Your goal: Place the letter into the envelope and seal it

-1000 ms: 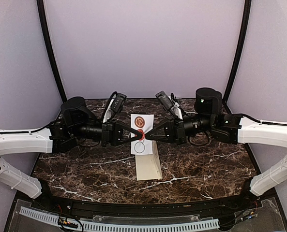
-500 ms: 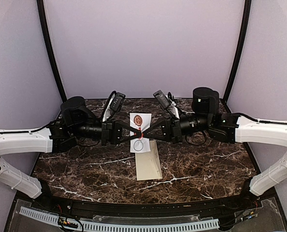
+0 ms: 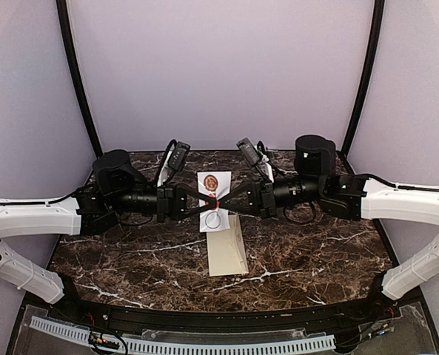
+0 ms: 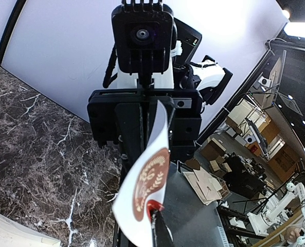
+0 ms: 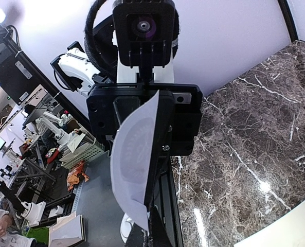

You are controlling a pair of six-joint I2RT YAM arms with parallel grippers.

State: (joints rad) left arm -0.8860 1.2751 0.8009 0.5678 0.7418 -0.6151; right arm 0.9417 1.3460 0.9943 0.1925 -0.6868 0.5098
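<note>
White sticker sheet point(image 3: 214, 182) stands upright, pinched by the closed left gripper point(image 3: 208, 201) and closed right gripper point(image 3: 220, 200).

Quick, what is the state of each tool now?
Left tool: closed, pinching the white sticker sheet.
Right tool: closed, pinching the same sheet.

Soft, even light fills the overhead view, which is sharp throughout. Both wrist views bend strongly at the edges, and small glare spots shine on the marble table point(image 5: 255, 154)
</note>
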